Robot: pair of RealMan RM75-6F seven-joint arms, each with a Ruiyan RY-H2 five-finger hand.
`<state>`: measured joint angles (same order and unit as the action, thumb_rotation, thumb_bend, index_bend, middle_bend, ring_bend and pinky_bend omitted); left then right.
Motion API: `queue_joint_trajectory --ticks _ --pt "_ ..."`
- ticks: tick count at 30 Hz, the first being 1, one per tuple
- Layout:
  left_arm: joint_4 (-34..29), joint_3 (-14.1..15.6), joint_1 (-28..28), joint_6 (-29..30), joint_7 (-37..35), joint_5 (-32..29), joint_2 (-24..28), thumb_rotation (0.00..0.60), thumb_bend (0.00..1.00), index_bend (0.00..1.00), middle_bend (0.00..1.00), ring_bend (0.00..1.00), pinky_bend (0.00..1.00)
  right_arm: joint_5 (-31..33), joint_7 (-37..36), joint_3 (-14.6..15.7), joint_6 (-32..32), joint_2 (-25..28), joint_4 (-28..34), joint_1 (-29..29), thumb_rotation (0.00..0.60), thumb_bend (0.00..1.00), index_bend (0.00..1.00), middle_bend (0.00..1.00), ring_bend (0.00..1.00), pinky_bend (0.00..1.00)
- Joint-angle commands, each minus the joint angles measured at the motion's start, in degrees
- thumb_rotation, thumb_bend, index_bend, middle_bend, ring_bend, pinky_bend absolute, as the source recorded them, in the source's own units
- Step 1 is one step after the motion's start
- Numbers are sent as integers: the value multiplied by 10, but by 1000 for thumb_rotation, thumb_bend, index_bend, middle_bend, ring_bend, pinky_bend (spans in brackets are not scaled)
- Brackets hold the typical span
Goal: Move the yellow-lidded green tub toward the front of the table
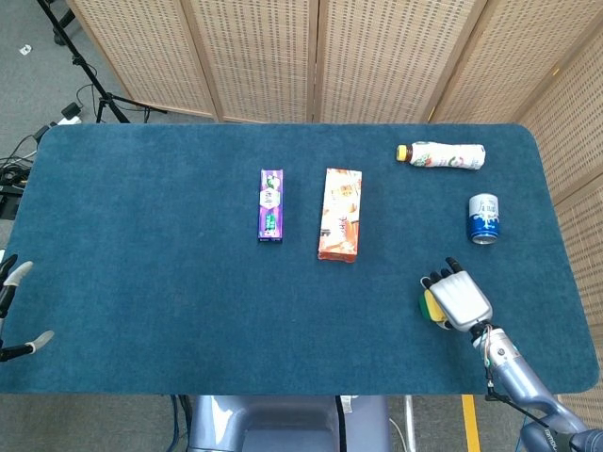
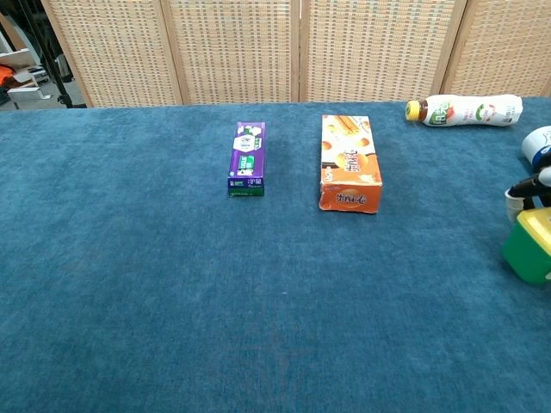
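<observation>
The yellow-lidded green tub (image 1: 429, 306) sits near the front right of the blue table (image 1: 170, 282). In the head view my right hand (image 1: 459, 299) lies over it, so only its left edge shows. The fingers curl down over the tub's far side and grip it. In the chest view the tub (image 2: 529, 248) is at the right edge, slightly tilted, with dark fingertips (image 2: 519, 191) just behind it. My left hand (image 1: 11, 311) shows only as spread fingertips at the far left edge, holding nothing.
A purple box (image 1: 270, 205) and an orange box (image 1: 340, 214) lie mid-table. A white bottle (image 1: 443, 155) lies at the back right. A blue can (image 1: 483, 218) stands just behind my right hand. The table's front edge runs close below the tub.
</observation>
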<state>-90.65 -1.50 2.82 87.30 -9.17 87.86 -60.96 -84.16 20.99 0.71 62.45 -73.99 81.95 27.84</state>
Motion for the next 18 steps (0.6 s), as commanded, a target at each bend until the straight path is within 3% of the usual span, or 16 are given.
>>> queue_joint_trajectory --ticks 1,6,7,11,18 --pt "0 0 0 0 0 0 0 600 0 0 0 0 0 -43 -95 -7 48 -4 -16 -5 600 319 521 541 444 175" --pt "-1 2 0 2 0 3 0 600 0 0 0 0 0 -64 -301 -20 88 -28 -76 -7 600 466 521 541 444 175" --pt "-1 2 -1 2 -1 4 0 600 0 0 0 0 0 -57 -372 -24 89 -39 -93 -9 600 483 521 541 444 175" --pt "-2 2 -1 3 0 5 0 600 0 0 0 0 0 -31 -529 -34 83 -72 -155 -17 600 557 521 546 444 175" --pt "-3 2 0 0 7 3 -3 600 0 0 0 0 0 -8 -688 -36 65 -128 -264 -34 600 626 522 548 444 175"
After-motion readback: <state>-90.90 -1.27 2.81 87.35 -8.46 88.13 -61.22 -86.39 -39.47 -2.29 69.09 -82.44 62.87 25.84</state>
